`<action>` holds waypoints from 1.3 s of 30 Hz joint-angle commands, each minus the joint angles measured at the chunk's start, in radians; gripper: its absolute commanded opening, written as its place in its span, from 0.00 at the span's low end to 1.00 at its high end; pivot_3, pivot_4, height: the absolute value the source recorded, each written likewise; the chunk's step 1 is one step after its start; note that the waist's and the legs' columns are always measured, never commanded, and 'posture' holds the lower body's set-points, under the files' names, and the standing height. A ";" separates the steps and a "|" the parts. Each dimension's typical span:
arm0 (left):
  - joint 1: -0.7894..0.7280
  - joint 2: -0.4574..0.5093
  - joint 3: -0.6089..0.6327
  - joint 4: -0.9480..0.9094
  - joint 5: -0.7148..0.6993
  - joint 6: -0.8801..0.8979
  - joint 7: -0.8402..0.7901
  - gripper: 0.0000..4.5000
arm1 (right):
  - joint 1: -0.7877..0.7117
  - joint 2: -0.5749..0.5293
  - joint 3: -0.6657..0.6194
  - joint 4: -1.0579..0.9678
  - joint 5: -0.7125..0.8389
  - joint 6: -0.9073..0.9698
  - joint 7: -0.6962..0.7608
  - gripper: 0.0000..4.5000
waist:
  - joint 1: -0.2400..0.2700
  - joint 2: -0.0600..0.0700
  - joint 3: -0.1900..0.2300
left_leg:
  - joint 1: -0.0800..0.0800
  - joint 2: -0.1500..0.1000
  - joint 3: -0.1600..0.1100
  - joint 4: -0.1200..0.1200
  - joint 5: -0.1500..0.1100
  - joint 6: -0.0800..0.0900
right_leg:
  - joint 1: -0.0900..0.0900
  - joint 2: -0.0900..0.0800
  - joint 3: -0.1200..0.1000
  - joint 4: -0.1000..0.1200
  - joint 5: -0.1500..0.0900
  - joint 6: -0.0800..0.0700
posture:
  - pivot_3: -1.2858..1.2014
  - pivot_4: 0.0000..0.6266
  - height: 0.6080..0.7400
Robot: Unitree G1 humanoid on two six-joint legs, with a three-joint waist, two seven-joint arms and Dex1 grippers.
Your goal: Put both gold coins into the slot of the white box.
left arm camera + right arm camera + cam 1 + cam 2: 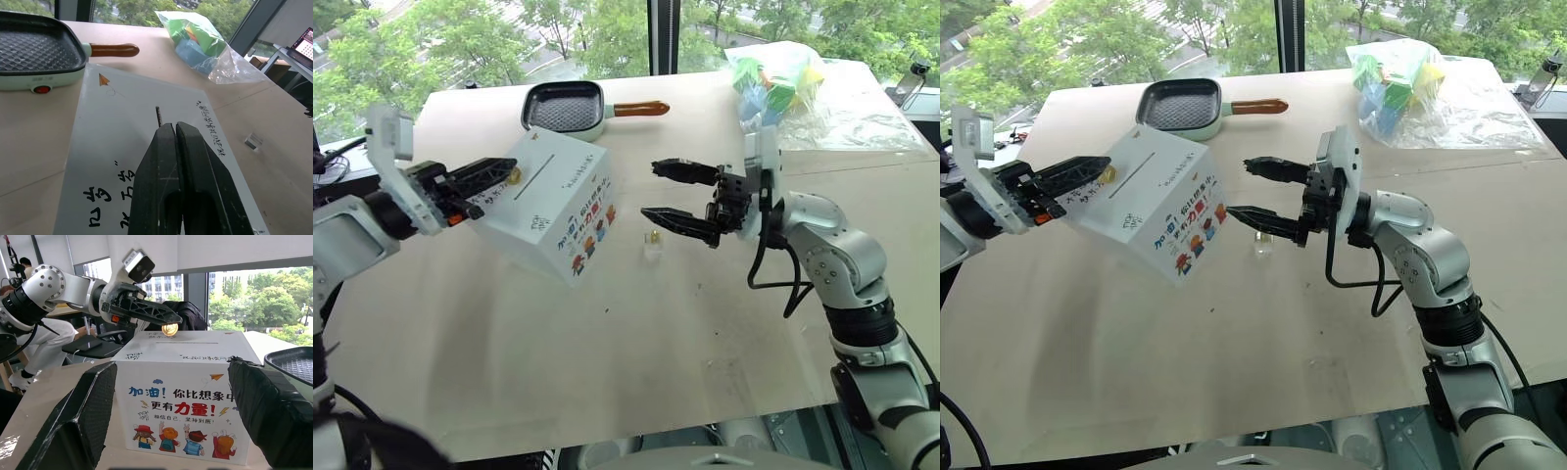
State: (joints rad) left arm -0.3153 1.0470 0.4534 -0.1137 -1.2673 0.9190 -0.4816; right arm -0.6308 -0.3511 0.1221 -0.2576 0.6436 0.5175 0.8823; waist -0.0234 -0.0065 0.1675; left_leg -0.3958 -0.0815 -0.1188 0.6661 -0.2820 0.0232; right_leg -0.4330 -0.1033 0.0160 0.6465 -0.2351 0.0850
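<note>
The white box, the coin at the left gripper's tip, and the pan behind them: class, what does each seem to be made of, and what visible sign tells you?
White box: probably matte cardboard, with flat printed faces, crisp folded edges and a cut slot.
Coin: shiny gold, likely metal or metallic-coated; it glints, pinched in the left gripper.
Pan: dark ribbed cooking surface in a pale glossy shell, perhaps coated metal and plastic; the orange-brown handle looks like wood.
</note>
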 commanded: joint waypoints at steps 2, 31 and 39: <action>-0.041 -0.020 -0.022 0.030 0.071 -0.002 -0.051 0.00 | 0.004 0.014 -0.013 -0.045 0.005 -0.013 -0.016 0.86 | -0.005 0.000 0.000 | 0.000 0.000 0.000 0.000 0.000 0.000 | 0.000 0.000 0.000 0.000 0.000 0.000 | 0.52 0.24 0.85; -0.050 -0.180 0.004 -0.220 0.217 0.178 0.272 0.00 | 0.028 0.025 -0.029 -0.049 0.007 -0.018 -0.045 0.86 | -0.010 -0.001 -0.001 | 0.004 -0.001 0.000 0.005 0.002 -0.004 | 0.000 -0.001 0.001 0.014 0.000 0.000 | 0.52 0.24 0.85; -0.044 -0.251 0.051 -0.306 0.207 0.096 0.271 0.40 | 0.033 0.022 -0.025 -0.038 0.001 -0.020 -0.033 0.89 | -0.010 -0.001 -0.002 | 0.006 -0.001 0.001 0.005 0.003 -0.005 | 0.000 -0.001 0.003 0.016 0.000 0.000 | 0.52 0.24 0.85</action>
State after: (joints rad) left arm -0.3557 0.8005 0.4879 -0.3871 -1.0626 1.0420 -0.2129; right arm -0.6005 -0.3304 0.1112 -0.2643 0.6371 0.5120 0.8451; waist -0.0335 -0.0071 0.1655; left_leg -0.3903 -0.0825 -0.1177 0.6710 -0.2790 0.0185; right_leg -0.4325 -0.1042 0.0185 0.6624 -0.2351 0.0850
